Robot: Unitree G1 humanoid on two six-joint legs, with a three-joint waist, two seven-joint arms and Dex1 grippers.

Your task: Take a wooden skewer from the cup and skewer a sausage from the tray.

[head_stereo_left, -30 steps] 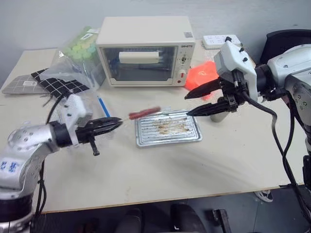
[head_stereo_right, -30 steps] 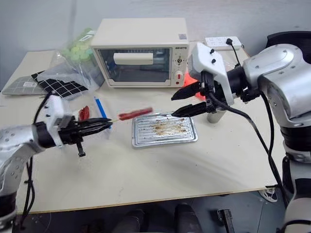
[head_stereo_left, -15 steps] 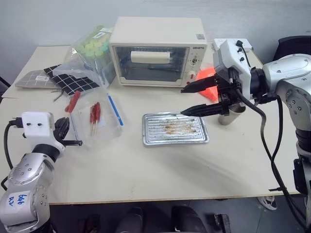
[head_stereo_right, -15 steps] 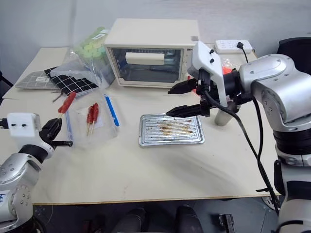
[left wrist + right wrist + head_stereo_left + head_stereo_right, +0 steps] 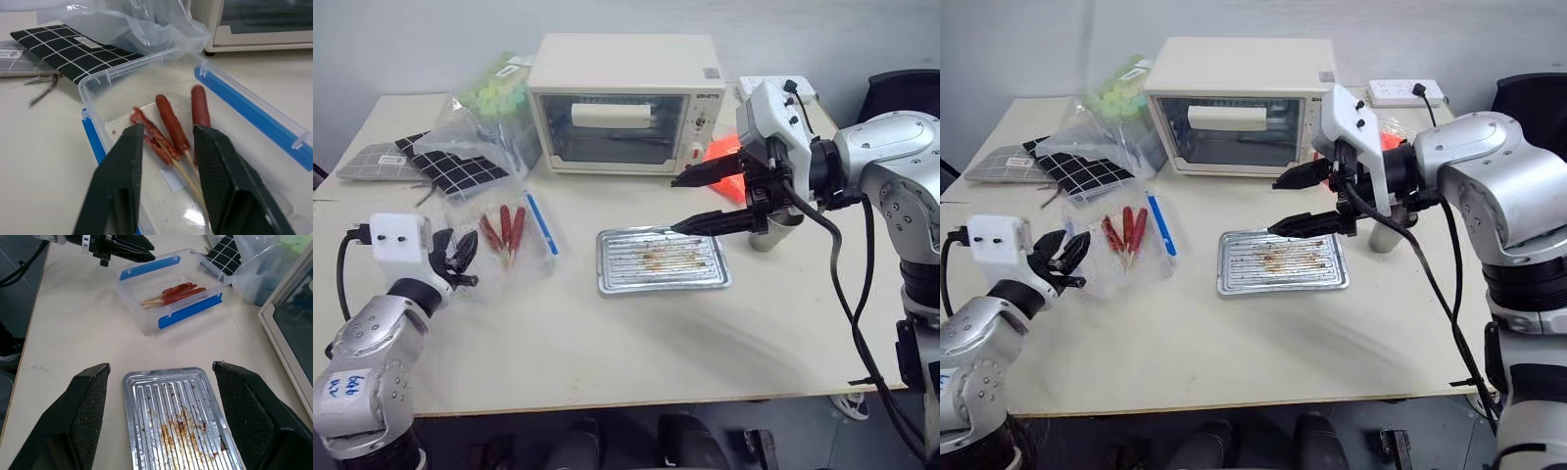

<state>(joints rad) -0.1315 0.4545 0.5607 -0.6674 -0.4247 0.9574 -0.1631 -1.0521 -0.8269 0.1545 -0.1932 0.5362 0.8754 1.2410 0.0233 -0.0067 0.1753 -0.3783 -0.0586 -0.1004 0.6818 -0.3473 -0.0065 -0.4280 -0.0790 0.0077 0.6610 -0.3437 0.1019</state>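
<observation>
Red skewered sausages [image 5: 172, 122] in clear box [image 5: 254, 117] just ahead of left hand [image 5: 166, 161], fingers apart, empty

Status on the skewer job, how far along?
Done: three red sausages on pale wooden skewers lie in the clear plastic box with blue clips. In hand: nothing; the left gripper and the right gripper are both open and empty. Left: none visible; the greasy silver baking tray holds no sausage.

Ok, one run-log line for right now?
left gripper: open, empty, at box | skewered sausages: three in box | tray: empty | right gripper: open above tray
</observation>
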